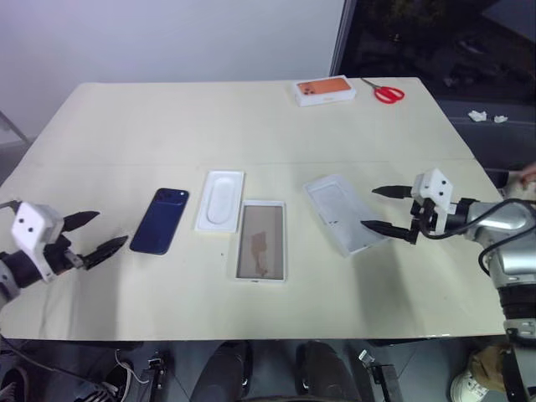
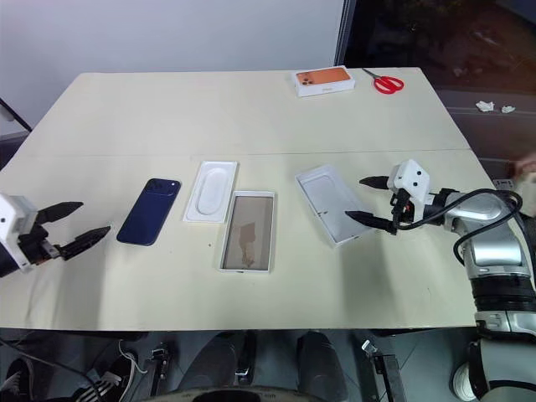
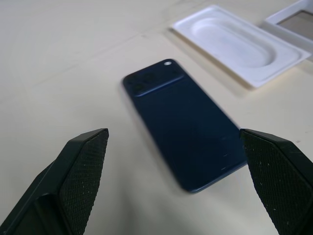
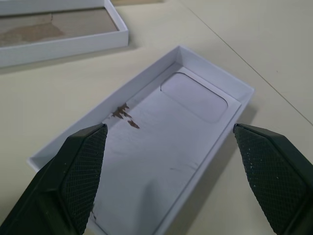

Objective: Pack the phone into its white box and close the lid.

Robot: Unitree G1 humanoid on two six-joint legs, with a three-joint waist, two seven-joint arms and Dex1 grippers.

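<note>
Both grippers are hovering wide open and empty over the cream table (image 1: pixel 251 117) — the left gripper (image 1: pixel 94 234) pointing at the phone (image 1: pixel 160 220), the right gripper (image 1: pixel 387 209) reaching toward the lid (image 1: pixel 342 213). Lying face down, the phone is sitting just beside a white insert (image 1: pixel 220 200), with the white box (image 1: pixel 260 240) next to it — its tan floor showing. Inside up, the lid is resting near the box.
</note>
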